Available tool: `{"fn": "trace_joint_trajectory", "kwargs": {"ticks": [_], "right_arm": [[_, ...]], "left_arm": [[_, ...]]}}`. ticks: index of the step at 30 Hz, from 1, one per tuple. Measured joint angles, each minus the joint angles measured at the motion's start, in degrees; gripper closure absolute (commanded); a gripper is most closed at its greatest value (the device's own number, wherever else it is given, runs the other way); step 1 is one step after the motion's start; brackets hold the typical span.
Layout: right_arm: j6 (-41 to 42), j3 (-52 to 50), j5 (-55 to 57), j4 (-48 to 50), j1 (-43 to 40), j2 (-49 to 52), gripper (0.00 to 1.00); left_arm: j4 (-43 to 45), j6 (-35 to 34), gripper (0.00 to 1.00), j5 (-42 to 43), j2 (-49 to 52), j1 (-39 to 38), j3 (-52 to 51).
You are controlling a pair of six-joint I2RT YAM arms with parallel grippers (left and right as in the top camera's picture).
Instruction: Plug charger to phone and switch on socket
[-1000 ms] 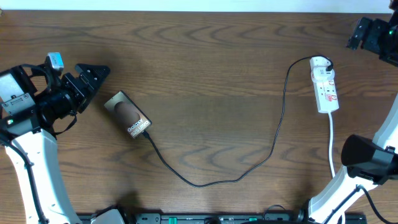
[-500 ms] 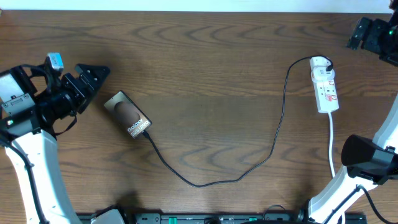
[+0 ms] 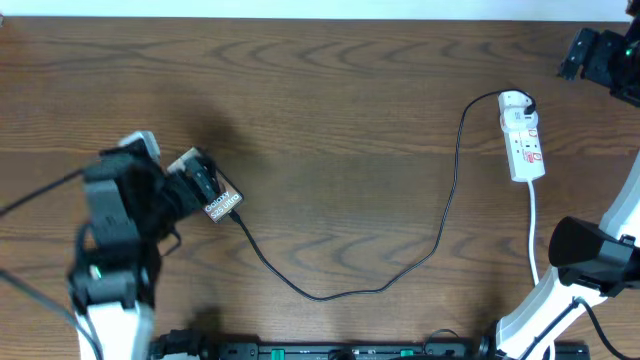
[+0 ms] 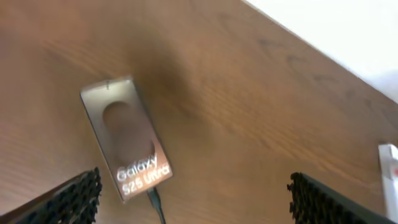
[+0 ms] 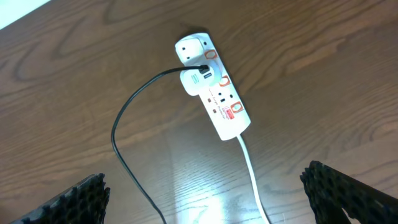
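CHANGE: left claw, spread wide, moved from left edge to above phone | charger tip touches phone | NEXT, likely: charger tip

Likely lab: robot arms, wooden table

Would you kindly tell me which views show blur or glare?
Overhead: the left arm is smeared, the rest sharp. Left wrist: soft throughout, the brownish-grey rectangular phone smudged. Right wrist: crisp, with glare on the wooden table below the white power strip.
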Motion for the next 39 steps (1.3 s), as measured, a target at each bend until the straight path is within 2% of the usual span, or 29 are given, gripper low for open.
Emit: {"fn": "trace_joint_trajectory", "kwargs": {"ticks": [4,11,18,28,34,39], "right_arm": [[0.0,0.0,0.0,0.0,0.0,0.0,0.01],[0.0,0.0,0.0,0.0,0.0,0.0,0.01],[0.0,0.0,0.0,0.0,0.0,0.0,0.01],[0.0,0.0,0.1,0.0,0.0,0.0,0.01],[0.0,0.0,0.1,0.0,0.0,0.0,0.01],[0.0,0.0,0.1,0.0,0.0,0.0,0.01]], "left_arm": [[9.4,0.0,0.06,-4.3,-11.0,-3.7,-7.8],[25.6,0.0,0.06,-7.1,-26.5,-4.2,-20.1],[34.8,0.0,0.06,-7.6,-36.8,-4.2,-31.3],[39.2,0.2,0.06,-8.5,-47.7,-4.2,-45.3],[32.3,2.0,0.05,-8.5,-48.0,-4.2,-46.6],[30.9,3.2,0.06,-9.7,-48.0,-4.2,-46.2]]}}
